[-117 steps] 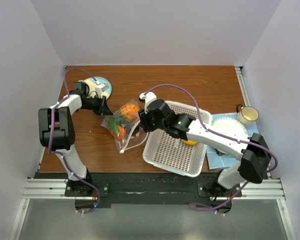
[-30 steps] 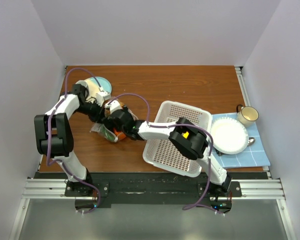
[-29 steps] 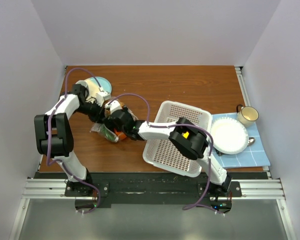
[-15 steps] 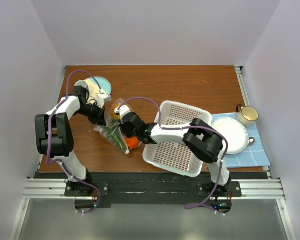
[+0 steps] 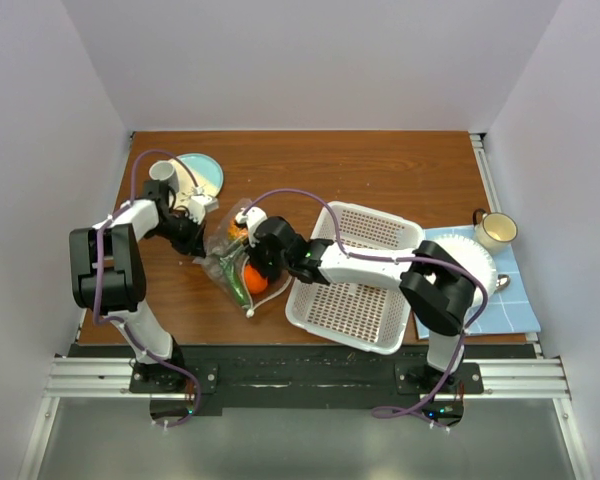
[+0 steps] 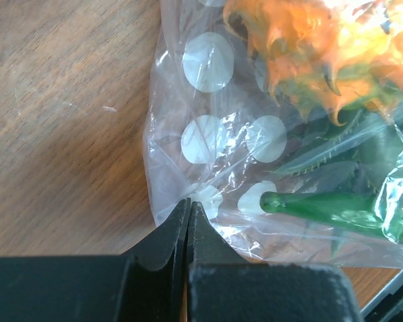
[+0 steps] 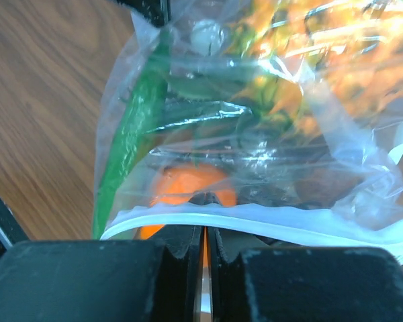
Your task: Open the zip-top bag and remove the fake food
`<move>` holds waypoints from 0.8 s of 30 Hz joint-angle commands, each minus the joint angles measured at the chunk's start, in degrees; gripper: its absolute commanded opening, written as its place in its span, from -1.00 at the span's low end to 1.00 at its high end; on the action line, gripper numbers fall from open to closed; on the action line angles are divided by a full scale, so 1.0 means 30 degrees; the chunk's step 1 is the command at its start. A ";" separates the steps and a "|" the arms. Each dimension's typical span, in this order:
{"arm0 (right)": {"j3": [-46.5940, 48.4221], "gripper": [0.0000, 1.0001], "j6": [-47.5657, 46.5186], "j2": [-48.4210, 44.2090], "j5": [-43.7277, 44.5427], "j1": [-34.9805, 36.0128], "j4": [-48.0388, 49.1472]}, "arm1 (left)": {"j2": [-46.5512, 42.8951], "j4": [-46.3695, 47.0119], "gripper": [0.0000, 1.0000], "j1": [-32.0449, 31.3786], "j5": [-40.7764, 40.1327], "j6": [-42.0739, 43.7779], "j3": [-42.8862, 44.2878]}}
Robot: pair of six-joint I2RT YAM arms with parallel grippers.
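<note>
The bag [image 5: 227, 258] lies on the table [image 5: 380, 170] between the two arms, just left of the basket [image 5: 385, 225], with its mouth open and the food inside. The left claw [image 6: 188, 205] has its jaws together, clamped on a dotted corner of film at the end away from the zip. The right claw [image 7: 205, 200] is nearly shut, reaching in through the open mouth past the white zip strip [image 7: 289, 225], and the orange [image 7: 188, 184] presses against the plastic directly behind it. A long green piece [image 7: 131, 134] runs along one side of the bag. The zip has parted.

The step in hand looks like reaching into the open bag for the orange piece. It would go best if the right claw grips only the orange piece; if it has film too, pulling will drag the bag. The pull should go away from the left claw's anchor, slowly, since the film is thin and slick and could slide out of the left pinch. The left grip needs to hold steady against that pull. The mouth is better turned toward the basket, so loose pieces roll there.
</note>
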 commanded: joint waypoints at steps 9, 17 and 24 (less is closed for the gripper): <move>0.1106 0.97 -0.0407 -0.1170 -0.3016 -0.0171 -0.3256 | -0.0491 0.1697 -1.00 0.0076 -0.0781 -0.0185 -0.1197; 0.1456 0.94 -0.0437 -0.0118 -0.2606 -0.0142 -0.3579 | -0.0608 0.1697 -1.00 0.0076 -0.0635 -0.0362 -0.1080; 0.3037 0.84 -0.0231 0.1962 -0.2577 -0.0025 -0.3491 | -0.0813 0.1434 -1.00 0.0076 -0.0342 -0.0362 -0.1139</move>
